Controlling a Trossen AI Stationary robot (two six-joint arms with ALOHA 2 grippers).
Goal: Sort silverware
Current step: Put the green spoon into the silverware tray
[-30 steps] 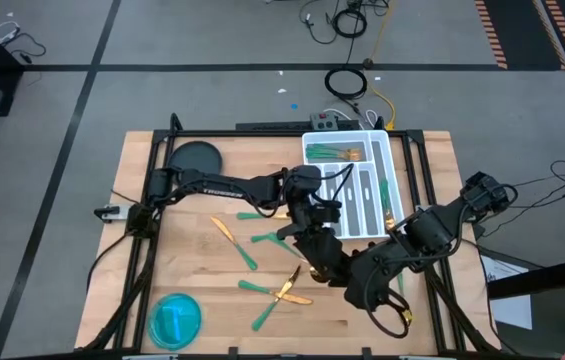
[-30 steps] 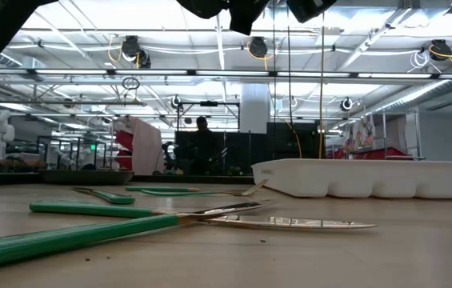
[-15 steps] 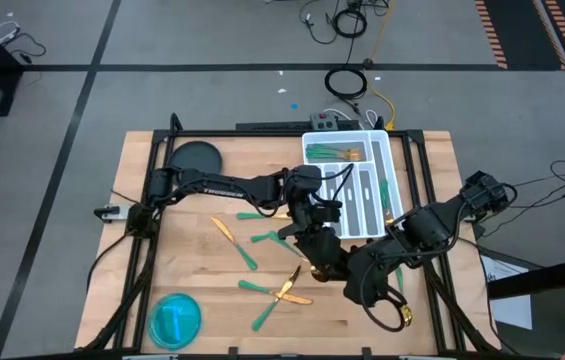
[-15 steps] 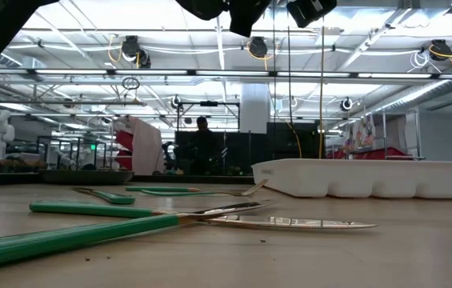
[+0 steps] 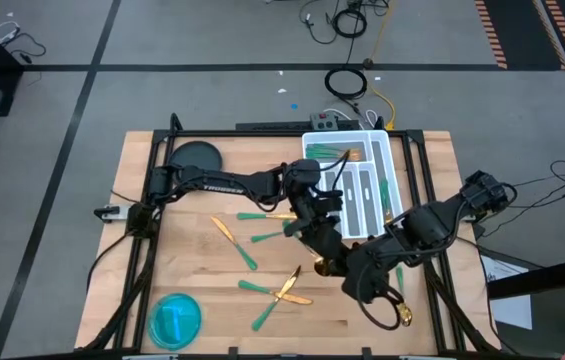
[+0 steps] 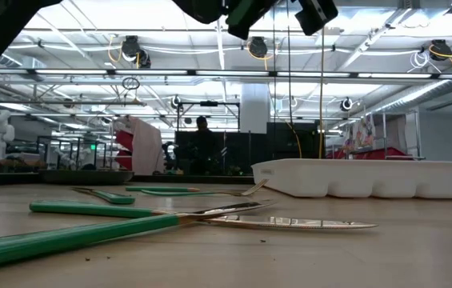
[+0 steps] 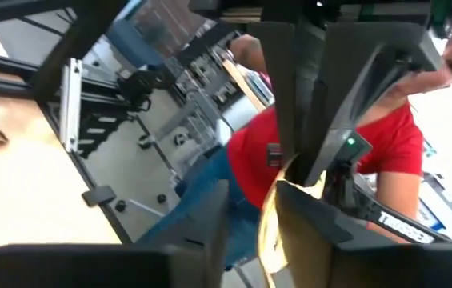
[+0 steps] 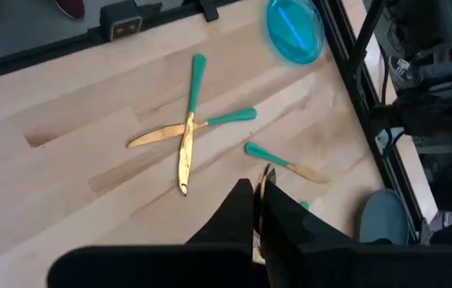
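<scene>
Above the table's middle, my two grippers meet around one piece of silverware (image 7: 268,228). I see its gold part and, in the low view, a green handle (image 6: 244,11); which kind it is does not show. My right gripper (image 8: 259,190) is shut on it. My left gripper (image 7: 250,192) points level, its fingers apart on either side of the gold part. Several more pieces lie flat on the wood, among them two crossed knives (image 8: 186,132). The far compartment of the white divided tray (image 5: 393,172) holds more silverware (image 5: 334,153). My right gripper pinches the thin gold part (image 8: 266,178) of the piece between its two fingers, coming slanting down from the right. The piece is lifted clear of the table. My left gripper: the gold part (image 7: 270,210) stands between its fingers; whether either finger touches it, I cannot tell.
A blue round dish (image 5: 175,318) sits at the near left corner and a dark round plate (image 5: 194,157) at the far left. Loose pieces (image 5: 252,240) lie left of the grippers. A person in a red top (image 7: 246,160) stands beyond the table.
My left wrist has turned a little, and the green handle now shows at the top of the low view between the two grippers. The silverware on the table has not moved.
</scene>
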